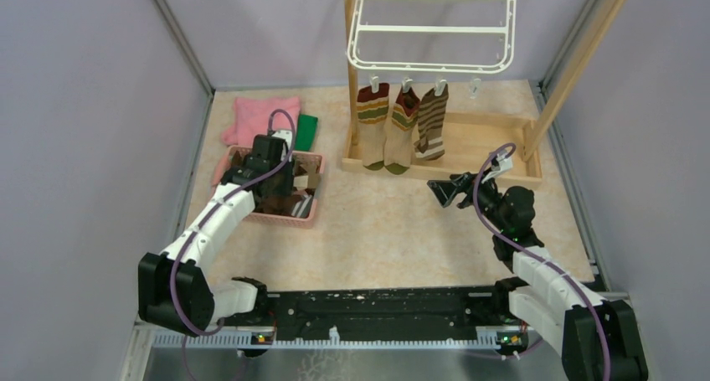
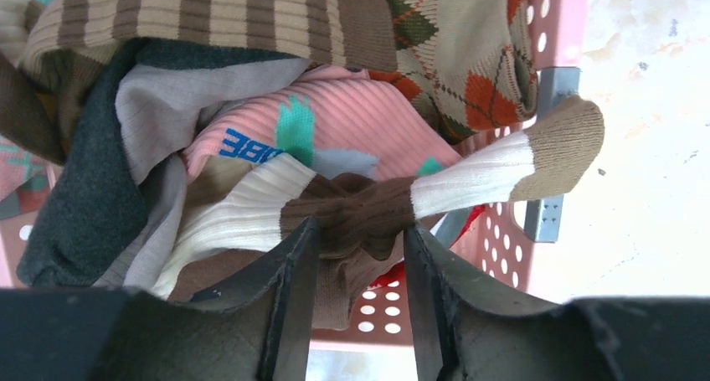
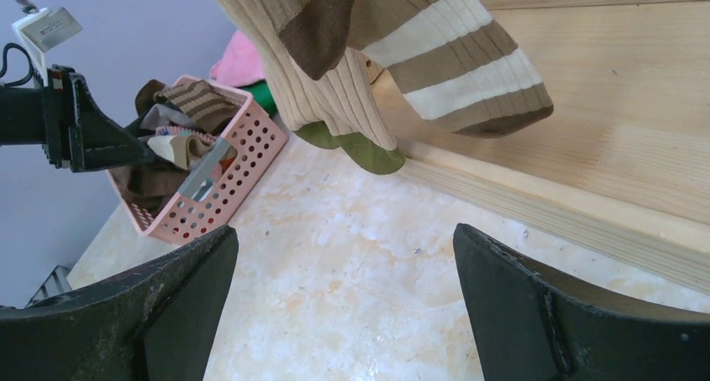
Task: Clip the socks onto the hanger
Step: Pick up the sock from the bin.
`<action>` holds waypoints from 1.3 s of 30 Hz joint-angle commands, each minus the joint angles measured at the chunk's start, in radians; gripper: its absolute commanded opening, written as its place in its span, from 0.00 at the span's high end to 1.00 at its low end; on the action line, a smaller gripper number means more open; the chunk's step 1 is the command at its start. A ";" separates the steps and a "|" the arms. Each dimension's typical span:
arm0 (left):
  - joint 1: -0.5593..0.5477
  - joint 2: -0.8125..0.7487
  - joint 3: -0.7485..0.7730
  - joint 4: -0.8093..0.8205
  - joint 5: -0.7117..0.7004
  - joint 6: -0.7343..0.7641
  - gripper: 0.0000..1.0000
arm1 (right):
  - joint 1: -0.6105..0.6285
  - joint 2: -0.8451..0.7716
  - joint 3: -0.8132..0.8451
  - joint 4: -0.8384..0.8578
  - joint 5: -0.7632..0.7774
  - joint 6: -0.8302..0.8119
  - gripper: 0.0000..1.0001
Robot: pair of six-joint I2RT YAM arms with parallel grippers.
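L gripper [image 2: 362, 228] straddling bunched sock [image 2: 469, 176] in basket [image 2: 494, 255], grip unclear, R gripper [image 3: 343, 239] hovering wide open nr hung socks [image 3: 335, 88]

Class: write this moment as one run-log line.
left pincer: straddling sock in basket | right pincer: open, empty | hanger: three socks clipped

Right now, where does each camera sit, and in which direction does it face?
Top external: above and behind the robot, facing down and forward over the table; the left arm, right arm and hanger show.
Left wrist: on the left arm, facing down into the pink basket; its fingers flank a brown-and-cream sock.
Right wrist: on the right arm, facing leftward across the table; its open fingers show.
Shared: top and right wrist both show the basket and left gripper.
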 commanded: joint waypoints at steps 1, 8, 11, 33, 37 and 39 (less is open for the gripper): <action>0.002 -0.028 0.034 0.065 0.090 0.028 0.46 | 0.008 -0.015 0.009 0.020 0.002 -0.012 0.01; 0.002 0.029 0.050 0.095 0.210 0.115 0.32 | 0.009 -0.017 0.008 0.020 0.001 -0.012 0.02; 0.002 0.067 0.068 0.076 0.230 0.141 0.34 | 0.009 -0.018 0.009 0.019 0.001 -0.012 0.02; 0.013 0.137 0.114 0.020 0.219 0.117 0.67 | 0.012 -0.022 0.012 0.019 0.002 -0.012 0.02; 0.013 0.119 0.164 0.018 0.166 0.073 0.60 | 0.017 -0.025 0.014 0.016 0.003 -0.015 0.01; 0.015 0.070 0.176 0.061 0.117 0.049 0.50 | 0.018 -0.026 0.015 0.015 0.004 -0.016 0.02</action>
